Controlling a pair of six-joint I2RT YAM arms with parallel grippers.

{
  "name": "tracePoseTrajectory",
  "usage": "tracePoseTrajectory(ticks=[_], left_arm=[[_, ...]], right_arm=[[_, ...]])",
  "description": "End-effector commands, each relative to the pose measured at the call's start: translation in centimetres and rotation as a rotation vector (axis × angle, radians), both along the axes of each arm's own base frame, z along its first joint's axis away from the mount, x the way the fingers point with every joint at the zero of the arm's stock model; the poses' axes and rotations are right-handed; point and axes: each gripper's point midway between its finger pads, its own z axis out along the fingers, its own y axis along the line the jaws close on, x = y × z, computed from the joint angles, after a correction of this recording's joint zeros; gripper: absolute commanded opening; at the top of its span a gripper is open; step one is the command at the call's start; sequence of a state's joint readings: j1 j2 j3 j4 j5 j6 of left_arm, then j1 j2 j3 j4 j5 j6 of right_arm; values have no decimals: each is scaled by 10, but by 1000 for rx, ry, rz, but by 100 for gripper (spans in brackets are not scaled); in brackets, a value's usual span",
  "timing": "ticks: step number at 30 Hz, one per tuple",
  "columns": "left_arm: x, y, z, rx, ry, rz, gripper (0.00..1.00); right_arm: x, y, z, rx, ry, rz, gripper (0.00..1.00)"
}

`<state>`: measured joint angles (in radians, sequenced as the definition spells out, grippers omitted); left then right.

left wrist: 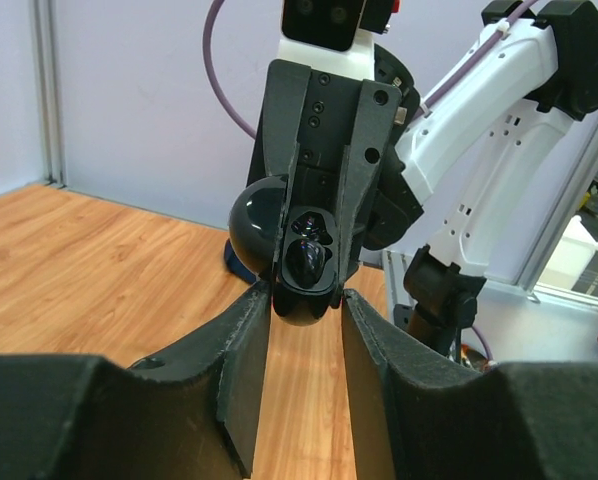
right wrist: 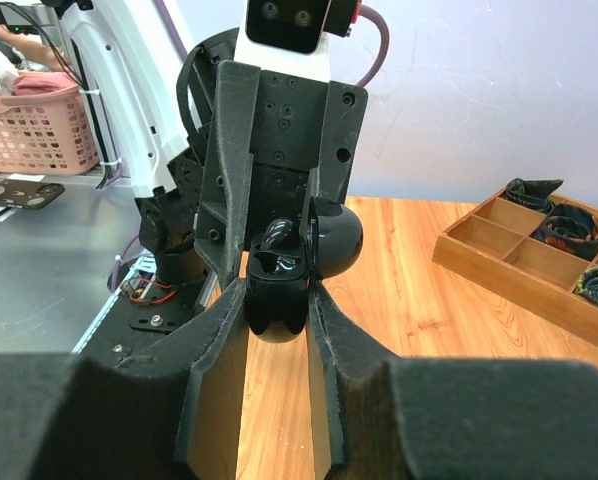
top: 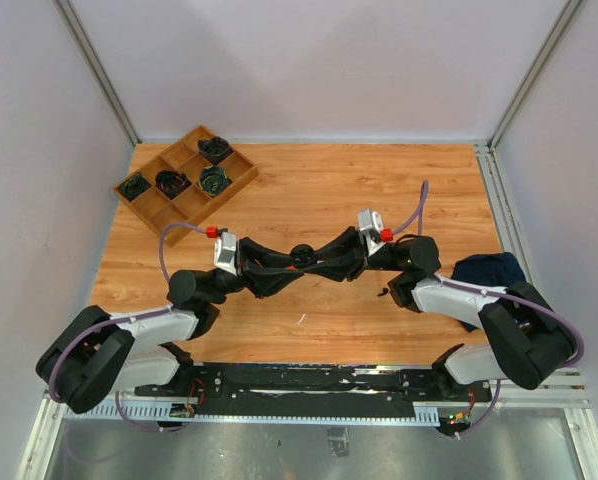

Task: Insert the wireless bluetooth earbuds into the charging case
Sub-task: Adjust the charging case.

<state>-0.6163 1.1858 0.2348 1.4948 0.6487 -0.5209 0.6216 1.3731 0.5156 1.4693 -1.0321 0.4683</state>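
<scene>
The right claw (right wrist: pixel 279 286) grips the open black case (left wrist: pixel 301 306); the left claw (left wrist: pixel 306 293) flanks it, grip unclear. Press the earbud (left wrist: pixel 309 262) squarely and gently.

wood tabletop (top: pixel 309 190) w/ pale lilac walls (top: pixel 309 60) on 3 sides, alu posts (top: pixel 99 70) at corners.

Bright even overhead light, soft shadows, sharp focus
</scene>
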Motion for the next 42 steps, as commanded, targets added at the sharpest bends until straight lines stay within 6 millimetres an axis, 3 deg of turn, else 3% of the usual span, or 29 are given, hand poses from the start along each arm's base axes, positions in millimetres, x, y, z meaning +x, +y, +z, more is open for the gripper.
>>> tracePoseTrajectory(ticks=[1, 5, 17, 20, 23, 42], left_arm=[[-8, 5, 12, -36, -84, -9, 39], [-8, 6, 12, -32, -79, 0, 33], [-5, 11, 10, -28, -51, 37, 1], [-4, 13, 9, -30, -42, 55, 0], [-3, 14, 9, -28, -43, 66, 0], [-5, 13, 0, 21, -32, 59, 0]], right_arm=[[-10, 3, 17, 38, -82, 48, 19], [-11, 2, 17, 36, -88, 54, 19], [-17, 2, 17, 25, -104, 85, 29], [-16, 1, 17, 25, -100, 82, 39], [-14, 1, 18, 35, -102, 62, 41], [-10, -3, 23, 46, -101, 39, 35]])
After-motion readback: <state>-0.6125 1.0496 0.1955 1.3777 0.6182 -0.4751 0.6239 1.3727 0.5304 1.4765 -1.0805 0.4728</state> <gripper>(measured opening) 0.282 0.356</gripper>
